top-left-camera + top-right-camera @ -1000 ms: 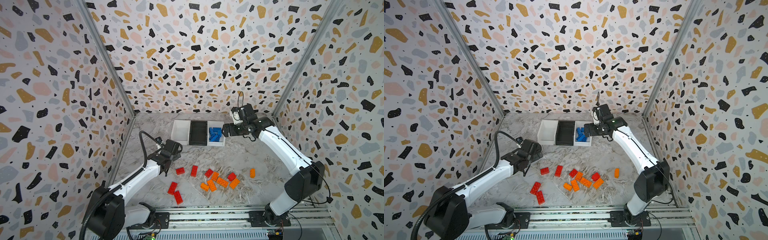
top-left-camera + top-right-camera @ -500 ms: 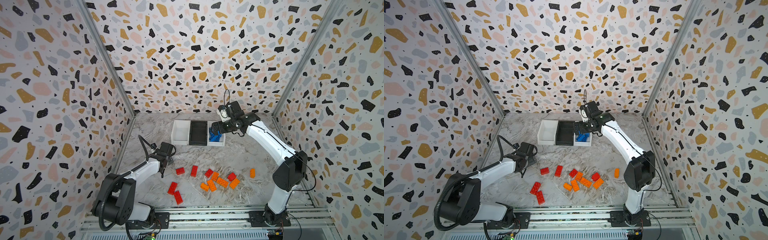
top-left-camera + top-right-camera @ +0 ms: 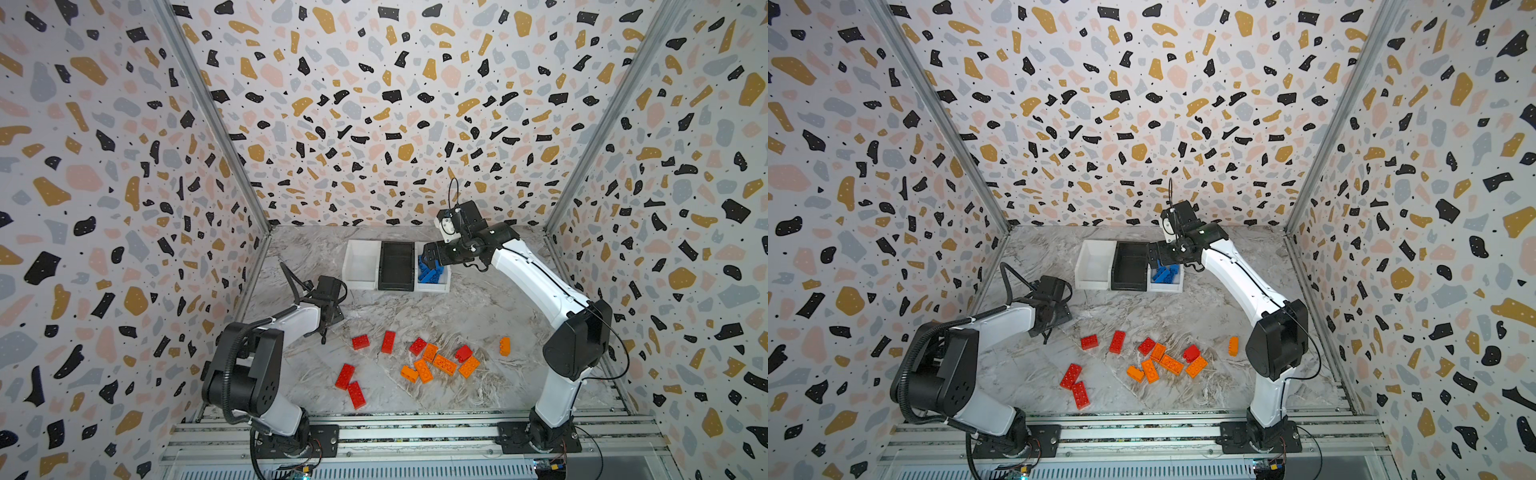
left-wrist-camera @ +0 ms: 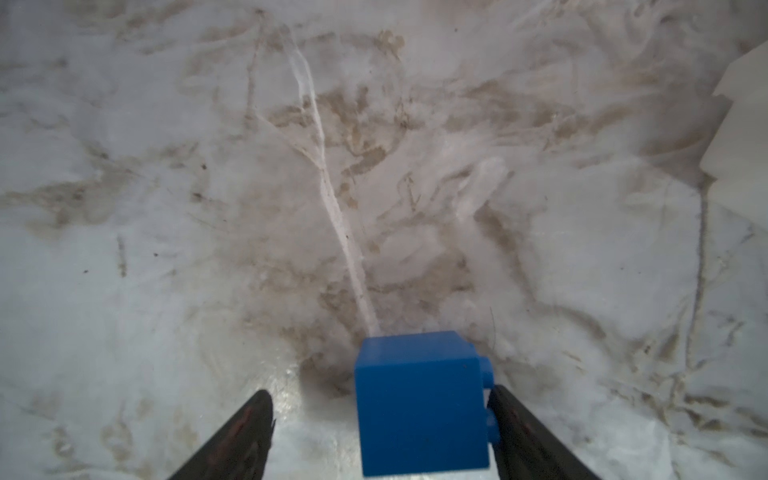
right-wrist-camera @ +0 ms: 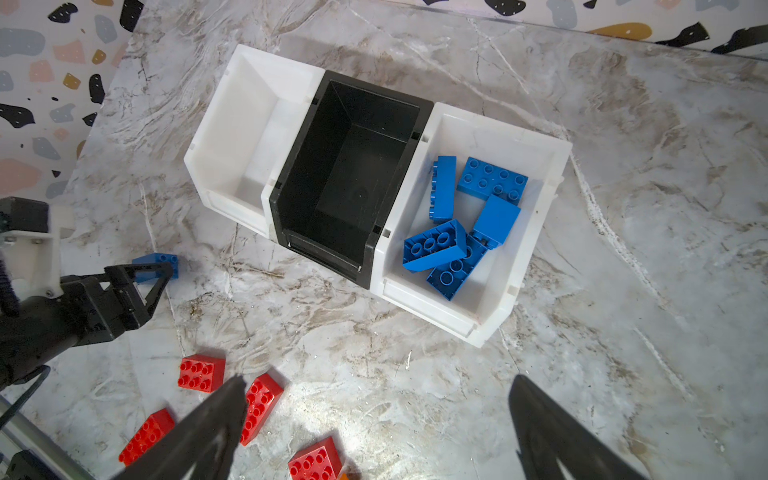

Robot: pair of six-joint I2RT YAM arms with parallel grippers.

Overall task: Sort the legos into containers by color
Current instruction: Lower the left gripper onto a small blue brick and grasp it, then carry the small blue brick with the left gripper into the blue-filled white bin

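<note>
- A marble-patterned tabletop (image 3: 478,307) sits inside speckled walls, with two robot arms mounted at its near edge.
- Three bins stand touching in a row near the middle of the far edge: a white bin (image 5: 232,124), a black bin (image 5: 361,166) in the centre, and a second white bin (image 5: 540,195).
- The first white bin and the black bin hold nothing.
- The second white bin holds five blue bricks (image 5: 492,178), loosely piled, some flat and some on edge.
- The right hand (image 5: 377,381) hangs above that bin of blue bricks. Its fingers are spread wide with nothing between them.
- The left hand (image 4: 379,392) is low over the tabletop near the left edge, just in front of the first white bin.
- A single blue brick (image 4: 419,403) lies between the left hand's fingers and appears to rest on the tabletop.
- One finger is against the brick's studded side. The other stands clear of it with a visible gap, so the hand is partly open around the brick and not clamped on it.
- Six red bricks (image 3: 389,341) lie scattered toward the near edge, left of the middle.
- Six orange bricks (image 3: 445,364) lie beside them. Five are clustered with two of the red ones, and one sits apart toward the right edge.
</note>
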